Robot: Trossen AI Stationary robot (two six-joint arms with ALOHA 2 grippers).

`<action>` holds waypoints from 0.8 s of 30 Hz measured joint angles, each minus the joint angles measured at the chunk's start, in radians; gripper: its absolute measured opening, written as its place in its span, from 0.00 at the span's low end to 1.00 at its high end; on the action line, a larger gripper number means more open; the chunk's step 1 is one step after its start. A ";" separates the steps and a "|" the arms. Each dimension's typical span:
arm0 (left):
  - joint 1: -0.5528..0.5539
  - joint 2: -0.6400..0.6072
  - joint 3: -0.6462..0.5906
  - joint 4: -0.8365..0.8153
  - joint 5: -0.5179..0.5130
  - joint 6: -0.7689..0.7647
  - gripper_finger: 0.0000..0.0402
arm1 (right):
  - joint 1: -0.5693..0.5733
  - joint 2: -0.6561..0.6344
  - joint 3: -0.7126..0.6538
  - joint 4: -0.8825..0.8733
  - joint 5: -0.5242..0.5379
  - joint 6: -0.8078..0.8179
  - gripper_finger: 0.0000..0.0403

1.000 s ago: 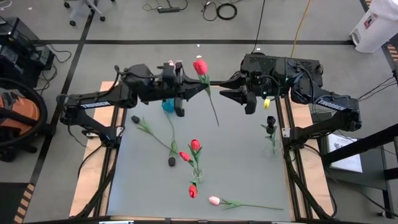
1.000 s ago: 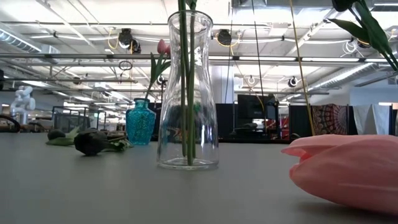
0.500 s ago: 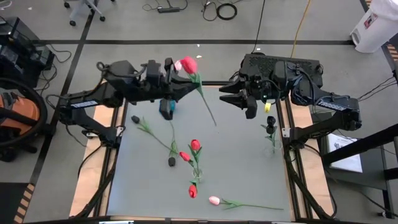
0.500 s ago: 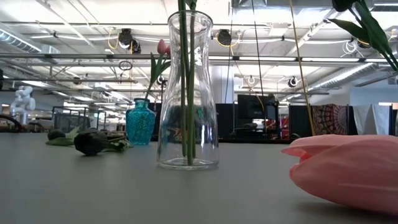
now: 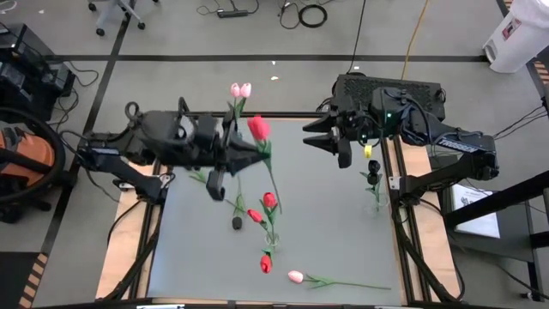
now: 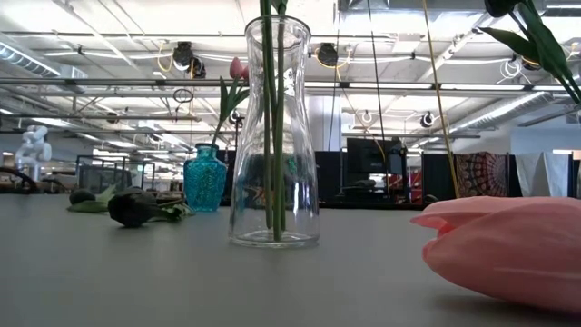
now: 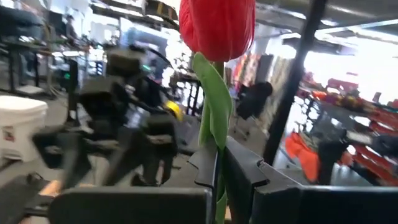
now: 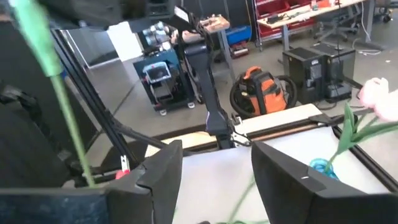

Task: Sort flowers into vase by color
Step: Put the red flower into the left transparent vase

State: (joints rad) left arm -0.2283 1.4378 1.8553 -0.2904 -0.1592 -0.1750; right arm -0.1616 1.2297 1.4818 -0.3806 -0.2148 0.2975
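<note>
The left gripper (image 5: 250,153) hung over the table's (image 5: 343,240) far-left part, jaws clamped on the stem of a red tulip (image 5: 258,128), its bud raised. The right gripper (image 5: 310,142) waited at the far-right edge, fingers apart, holding nothing. A clear vase (image 6: 273,136) with stems stood mid-table; a pink tulip (image 5: 295,276) lay near the front edge.

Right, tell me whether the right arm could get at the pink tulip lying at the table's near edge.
Probably yes. The right gripper hovers open and empty at the far edge, and the pink tulip lies alone on bare grey tabletop with nothing over it.
</note>
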 joint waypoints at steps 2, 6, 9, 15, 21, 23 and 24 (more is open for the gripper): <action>-0.026 0.003 0.000 -0.014 -0.001 0.000 0.05 | 0.000 0.000 0.000 -0.012 0.004 -0.006 0.46; -0.065 0.012 0.001 -0.087 0.000 0.000 0.05 | 0.000 0.000 0.000 -0.015 0.005 -0.020 0.46; -0.089 0.014 0.001 -0.161 0.001 0.000 0.05 | 0.000 0.000 0.000 -0.015 0.033 -0.040 0.46; -0.129 0.037 -0.001 -0.210 0.015 0.056 0.05 | 0.000 0.000 0.000 -0.014 0.135 -0.051 0.46; -0.146 0.072 0.000 -0.188 0.069 0.104 0.05 | 0.000 0.000 0.000 -0.013 0.167 -0.022 0.46; -0.148 0.085 0.000 -0.191 0.075 0.111 0.05 | 0.000 0.000 0.000 -0.014 0.166 -0.002 0.46; -0.151 0.093 0.000 -0.189 0.076 0.110 0.05 | 0.000 0.000 0.000 -0.014 0.166 0.006 0.46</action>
State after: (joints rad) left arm -0.3797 1.5313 1.8553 -0.4794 -0.0827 -0.0645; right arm -0.1616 1.2297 1.4818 -0.3948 -0.0486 0.3038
